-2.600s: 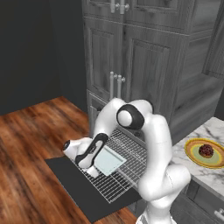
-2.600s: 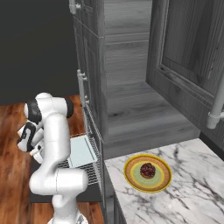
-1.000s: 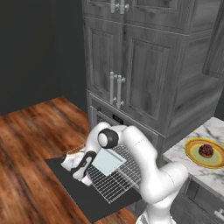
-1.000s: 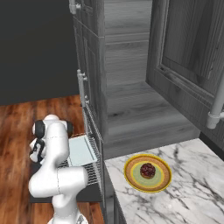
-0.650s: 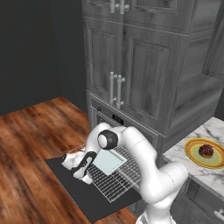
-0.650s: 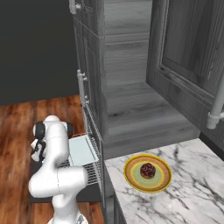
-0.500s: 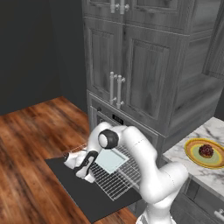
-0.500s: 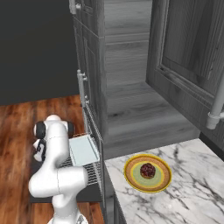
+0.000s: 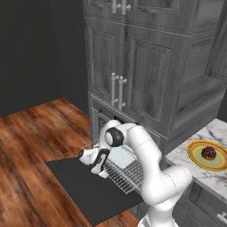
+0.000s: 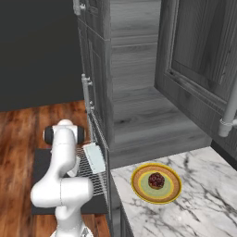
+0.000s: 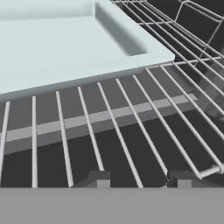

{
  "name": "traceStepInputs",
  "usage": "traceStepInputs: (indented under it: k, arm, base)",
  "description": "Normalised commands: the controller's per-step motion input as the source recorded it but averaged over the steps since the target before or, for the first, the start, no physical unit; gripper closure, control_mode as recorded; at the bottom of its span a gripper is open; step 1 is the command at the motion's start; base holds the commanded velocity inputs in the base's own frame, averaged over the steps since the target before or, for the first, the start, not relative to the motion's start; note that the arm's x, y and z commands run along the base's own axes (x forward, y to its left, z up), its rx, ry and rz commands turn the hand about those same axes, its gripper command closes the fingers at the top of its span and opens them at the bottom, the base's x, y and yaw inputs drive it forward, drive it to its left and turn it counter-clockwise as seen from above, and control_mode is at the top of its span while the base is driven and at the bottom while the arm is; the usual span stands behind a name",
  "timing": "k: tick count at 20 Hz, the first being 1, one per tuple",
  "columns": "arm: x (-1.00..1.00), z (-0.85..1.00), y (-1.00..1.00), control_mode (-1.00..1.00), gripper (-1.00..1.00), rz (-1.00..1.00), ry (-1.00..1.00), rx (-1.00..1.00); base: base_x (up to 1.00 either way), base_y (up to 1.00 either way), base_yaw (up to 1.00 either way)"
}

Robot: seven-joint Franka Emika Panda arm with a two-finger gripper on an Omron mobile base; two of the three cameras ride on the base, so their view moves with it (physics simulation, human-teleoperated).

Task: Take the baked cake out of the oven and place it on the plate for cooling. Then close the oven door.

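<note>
The tall grey cabinets (image 9: 146, 75) fill the wall, and their tops are cut off in both base views. Below them sits one oven (image 9: 104, 122), mostly hidden behind the arm; from the left I make out just a strip of its front, and its inside is too dark to read. The oven door (image 9: 88, 188) lies folded down flat over the wood floor (image 9: 31, 146), a dark slab; I cannot pick out its handle. From the right the door (image 10: 41, 162) shows partly, the arm covering its middle.

One wire rack (image 9: 124, 173) juts out of the oven above the door. One pale blue tray (image 9: 119, 157) rests on the rack, nearer the oven than the rack's front edge. The hand view shows the tray (image 11: 65, 39) close up, its near rim cutting across the bars (image 11: 118, 140), with the dark door beneath.

Right of the oven, on the marble counter (image 10: 203, 185), sits one plate (image 10: 139, 185), and one cake (image 10: 156, 180) rests in its centre. From the left the plate (image 9: 195, 153) is cut by the frame edge, with the cake (image 9: 208, 153) on it.

The gripper (image 9: 101, 166) is low at the rack's front edge, by the tray's outer corner. Its jaws are open; the two tips (image 11: 98, 178) stand at the front wire, and they do not pinch it.
</note>
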Motion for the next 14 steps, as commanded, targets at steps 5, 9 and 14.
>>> traceStepInputs:
  k: [5,9,14]
  arm:
    - [0.62,-0.02,-0.54,-1.00,-1.00,0.00,0.02,-0.05]
    - [0.60,0.00,-0.43,-1.00,-1.00,0.00,0.00,-0.08]
    - [0.67,0.00,-0.40,-1.00,-1.00,0.00,0.00,-0.10]
  base:
    - [0.00,0.00,0.00]
    - [0.00,0.00,0.00]
    - [0.00,0.00,0.00]
